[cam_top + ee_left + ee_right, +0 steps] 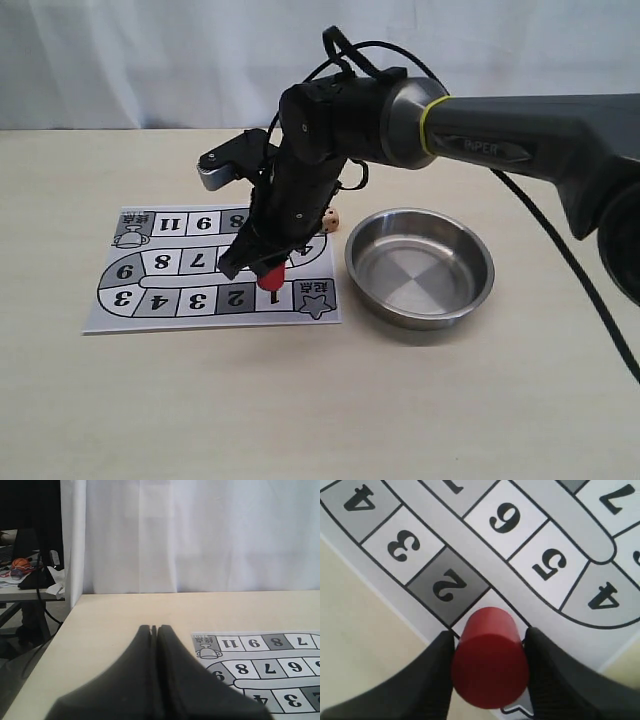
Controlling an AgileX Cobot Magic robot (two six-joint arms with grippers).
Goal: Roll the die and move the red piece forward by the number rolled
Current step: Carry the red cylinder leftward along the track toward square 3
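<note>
Holding the red piece [490,662] between its two fingers, your right gripper [489,636] looks clamped on it over square 1 of the board [400,545], right beside square 2. Mind that grip: the cylinder's smooth round side could slip or tip if the fingers loosen mid-carry. The die [329,221] sits at the board's edge, just beside the steel bowl [420,316], and its face is too small to read, so you risk miscounting squares. Your left gripper [154,635] rests with fingers together, holding nothing.
</note>
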